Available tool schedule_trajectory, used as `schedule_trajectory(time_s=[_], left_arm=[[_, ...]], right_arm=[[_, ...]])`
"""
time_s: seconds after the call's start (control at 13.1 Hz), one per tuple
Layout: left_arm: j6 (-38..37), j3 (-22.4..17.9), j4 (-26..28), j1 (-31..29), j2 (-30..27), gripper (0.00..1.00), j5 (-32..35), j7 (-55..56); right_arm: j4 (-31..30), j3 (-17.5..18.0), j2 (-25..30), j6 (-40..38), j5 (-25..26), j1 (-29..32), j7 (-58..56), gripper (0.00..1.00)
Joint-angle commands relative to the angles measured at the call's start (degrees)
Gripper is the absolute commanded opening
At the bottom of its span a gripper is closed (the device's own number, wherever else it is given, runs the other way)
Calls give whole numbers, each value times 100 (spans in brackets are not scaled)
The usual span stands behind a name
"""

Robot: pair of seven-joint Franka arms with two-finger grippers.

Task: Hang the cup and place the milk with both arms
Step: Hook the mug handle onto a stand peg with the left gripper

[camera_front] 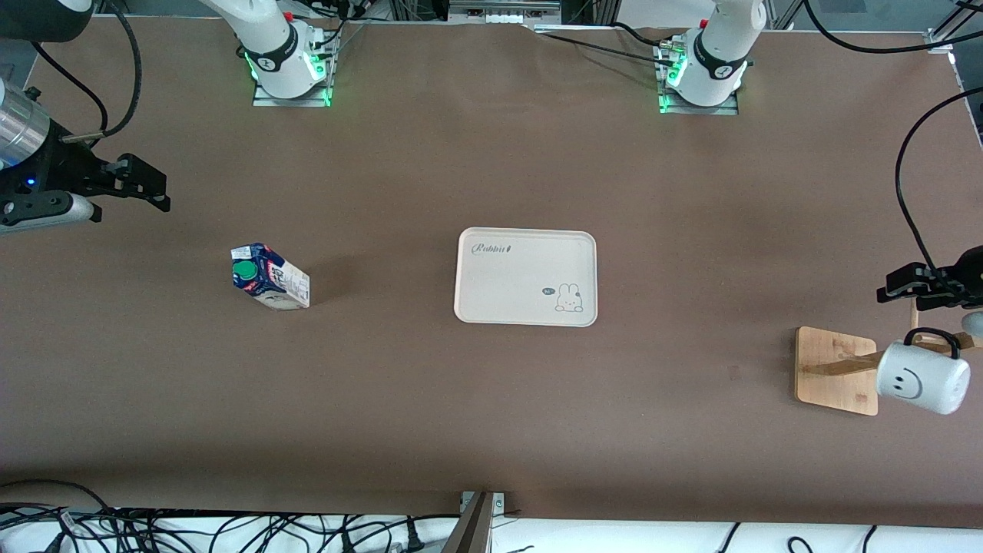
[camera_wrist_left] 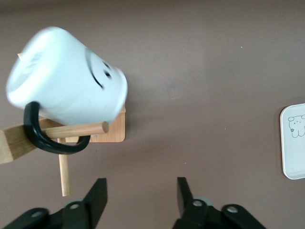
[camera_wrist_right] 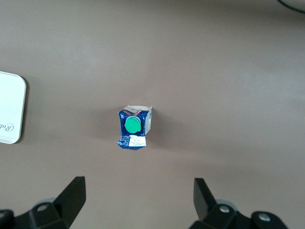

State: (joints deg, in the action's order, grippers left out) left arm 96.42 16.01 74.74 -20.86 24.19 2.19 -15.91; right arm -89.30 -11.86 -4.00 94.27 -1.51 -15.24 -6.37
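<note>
I see the milk (camera_front: 269,277) standing upright on the table, blue and white with its green cap (camera_wrist_right: 133,125), below my right gripper (camera_front: 146,188), whose fingers are spread wide and hold nothing. The white tray (camera_front: 527,277) lies mid-table, well apart from both. The smiley cup (camera_front: 921,378) hangs by its black handle on the wooden rack (camera_front: 837,370), just beside my left gripper (camera_wrist_left: 142,193), wide open and empty.

Cup (camera_front: 921,378): small white mug, black smiley on its side, black loop handle. Hangs tilted by the handle on a wooden rack peg, at the left arm's end of the table.

Milk (camera_front: 270,277): blue-and-white gable-top carton, green cap, standing upright on the table toward the right arm's end.
</note>
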Motion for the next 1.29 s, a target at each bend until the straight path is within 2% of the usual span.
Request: schedule_trajectory(time_s=[0.0, 0.15, 0.3, 0.46, 0.61, 0.76, 0.91, 1.07, 1.22], left_arm=[[-150, 25, -118, 388, -63, 100, 246, 202], [-150, 7, -100, 687, -46, 100, 588, 368], [-159, 33, -100, 724, -54, 100, 651, 598], [-220, 156, -118, 732, -185, 100, 502, 633], [-255, 113, -65, 706, -160, 100, 11, 651], [-395, 95, -65, 566, -160, 100, 54, 441], [-458, 156, -65, 119, -116, 100, -17, 21], [-510, 148, -65, 82, -133, 100, 18, -447], [-423, 95, 389, 301, -623, 100, -8, -299]], right_arm=[[124, 35, -40, -76, 54, 38, 66, 100], [124, 35, -40, -76, 54, 38, 66, 100], [124, 35, -40, -76, 54, 38, 66, 100], [106, 35, -40, -76, 54, 38, 66, 100], [106, 35, -40, -76, 54, 38, 83, 100], [106, 35, -40, -76, 46, 38, 92, 100], [97, 35, -40, -76, 46, 38, 101, 100], [97, 35, -40, -76, 46, 38, 110, 100], [97, 35, -40, -76, 46, 38, 119, 100]])
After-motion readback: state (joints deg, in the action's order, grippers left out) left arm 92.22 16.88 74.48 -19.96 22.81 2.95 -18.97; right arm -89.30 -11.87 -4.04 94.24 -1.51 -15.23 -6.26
